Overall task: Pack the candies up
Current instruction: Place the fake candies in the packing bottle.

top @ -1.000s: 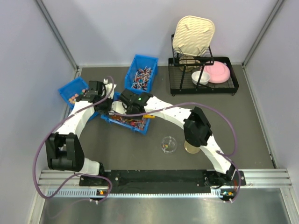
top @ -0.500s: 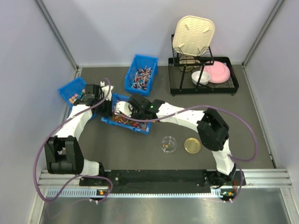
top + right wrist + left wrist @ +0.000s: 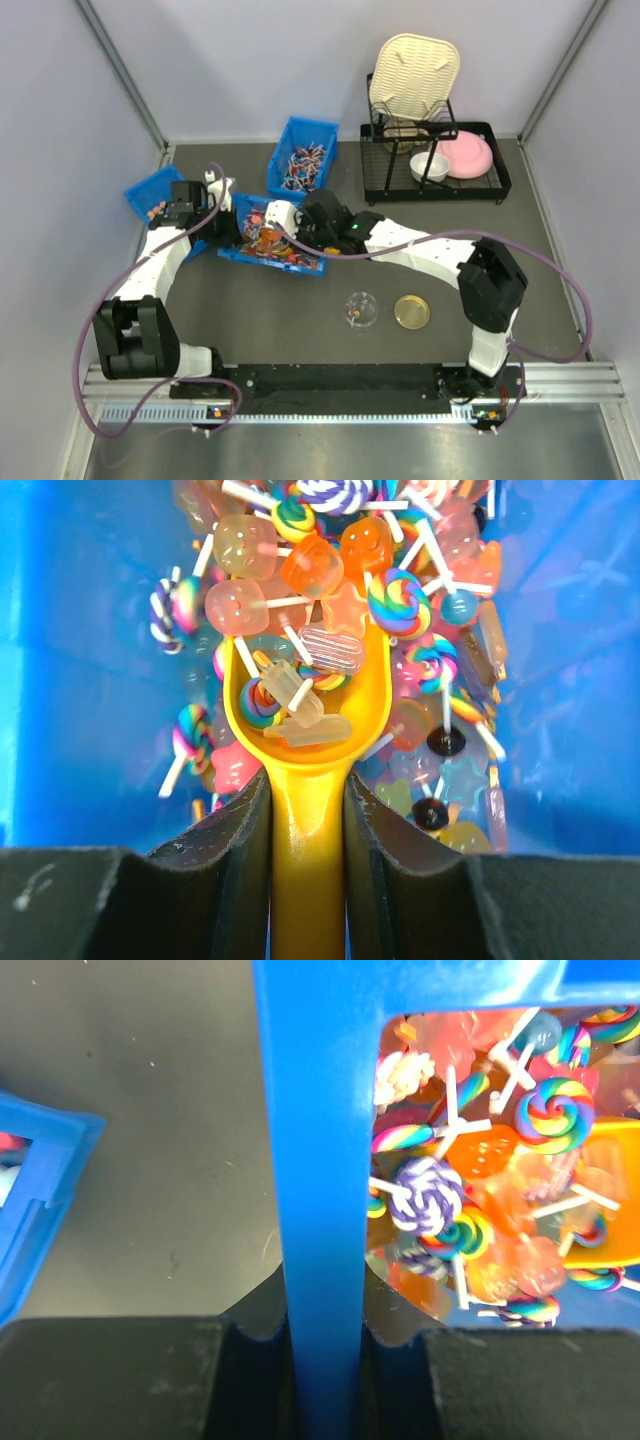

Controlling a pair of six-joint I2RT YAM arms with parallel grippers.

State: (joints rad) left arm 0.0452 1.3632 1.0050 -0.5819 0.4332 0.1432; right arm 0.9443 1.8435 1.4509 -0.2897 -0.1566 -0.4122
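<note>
Right jaws squeeze the yellow scoop (image 3: 305, 780) by its handle. Its bowl lies among the candies (image 3: 318, 565) in the blue bin (image 3: 318, 1160), left of middle on the bench (image 3: 300, 310). Left jaws pinch that bin's wall.

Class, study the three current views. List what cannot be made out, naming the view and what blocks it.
Top view: clear dish contents, too small.
Left wrist view: the bin wall in the left gripper hides part of the candies; the neighbouring bin is cut by the left edge.
Right wrist view: the yellow scoop handle's end, hidden between the right gripper fingers; the bin floor, buried under candies.
</note>
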